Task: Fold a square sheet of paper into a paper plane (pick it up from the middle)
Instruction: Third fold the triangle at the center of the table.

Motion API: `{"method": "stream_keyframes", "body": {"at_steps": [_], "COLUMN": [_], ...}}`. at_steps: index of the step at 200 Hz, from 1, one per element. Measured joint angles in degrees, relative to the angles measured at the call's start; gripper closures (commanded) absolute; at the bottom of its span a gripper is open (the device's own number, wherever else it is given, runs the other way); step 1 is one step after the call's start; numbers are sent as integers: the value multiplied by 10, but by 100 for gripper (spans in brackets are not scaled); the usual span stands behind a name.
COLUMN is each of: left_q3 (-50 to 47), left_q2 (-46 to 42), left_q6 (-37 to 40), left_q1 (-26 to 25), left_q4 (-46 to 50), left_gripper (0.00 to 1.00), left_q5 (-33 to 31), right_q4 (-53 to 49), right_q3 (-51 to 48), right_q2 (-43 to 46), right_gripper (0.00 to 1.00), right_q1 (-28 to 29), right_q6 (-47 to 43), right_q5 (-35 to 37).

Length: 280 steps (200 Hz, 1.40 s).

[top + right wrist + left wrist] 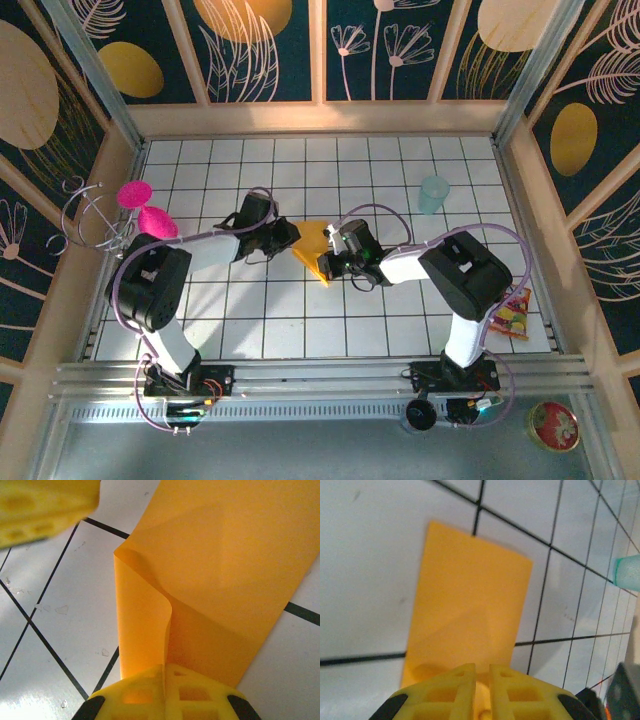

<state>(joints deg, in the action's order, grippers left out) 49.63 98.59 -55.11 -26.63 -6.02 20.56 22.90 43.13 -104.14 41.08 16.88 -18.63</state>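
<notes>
**Top external view.** The left gripper [288, 238] and the right gripper [323, 264] are facing each other over the white gridded table [400, 320]. The thin orange-yellow square sheet of paper [312, 243] is lying between their jaws. A pale teal plastic cup [434, 194] is standing well beyond the right gripper's jaws, apart from the sheet.

**Left wrist view.** The sheet [470, 605] is extending straight ahead of the left gripper [481, 677]. It is lying flat on the table, with its near edge reaching the yellow fingers [450, 692]. The jaws are standing at a narrow gap, and it cannot be told whether they are pinching the sheet. The cup [627, 572] is showing ahead and far right of the jaws.

**Right wrist view.** The right gripper [164, 680] is holding the sheet [225, 565], its jaws clamping a raised fold of the near edge. The fold is curling up just left of the jaws, and the rest is spreading ahead and right. A yellow finger [45, 505] of the left gripper is hovering ahead and left.
</notes>
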Motion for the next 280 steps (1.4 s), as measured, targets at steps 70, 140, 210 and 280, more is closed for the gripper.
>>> {"method": "stream_keyframes", "body": {"at_steps": [70, 140, 210, 280], "left_q3": [-42, -42, -55, -55], "left_q2": [-20, -1, 19, 32], "left_q6": [-38, -56, -67, -67], "left_q1": [-19, -44, -54, -54], "left_q4": [-23, -49, -59, -71], "left_gripper": [87, 92, 92, 93], "left_q5": [6, 19, 24, 28], "right_q4": [0, 0, -4, -4], "right_q3": [7, 8, 15, 15], "right_q2": [-1, -2, -9, -9], "right_gripper": [100, 100, 100, 100], "right_q1": [-2, -6, -6, -6], "right_q6": [0, 0, 0, 0], "right_q5": [-20, -23, -24, -24]}}
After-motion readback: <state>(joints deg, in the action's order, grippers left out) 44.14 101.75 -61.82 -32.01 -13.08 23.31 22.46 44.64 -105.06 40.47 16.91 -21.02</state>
